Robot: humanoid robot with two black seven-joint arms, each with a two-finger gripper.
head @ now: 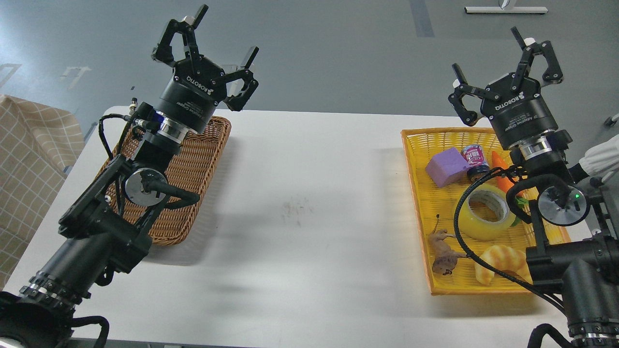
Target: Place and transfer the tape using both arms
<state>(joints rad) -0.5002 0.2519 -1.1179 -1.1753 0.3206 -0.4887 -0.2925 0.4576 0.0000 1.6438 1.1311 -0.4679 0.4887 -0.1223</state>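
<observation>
The tape (485,211) is lying flat in the yellow basket (417,159) at the desk's (300,203) right, among toys. Both end effectors are hanging released and empty: the left (213,46) over the brown basket (193,169), the right (503,67) above the yellow basket's far end.

Robotics lab or test room. Bare grey floor (338,53) with tape marks past the far edge of a plain white table (300,193). Brown wicker basket (188,183) at the table's left edge, yellow basket (420,193) of toy props at the right edge. White stand base (505,9) on the floor, far right. Checked cloth (29,159) at left.
</observation>
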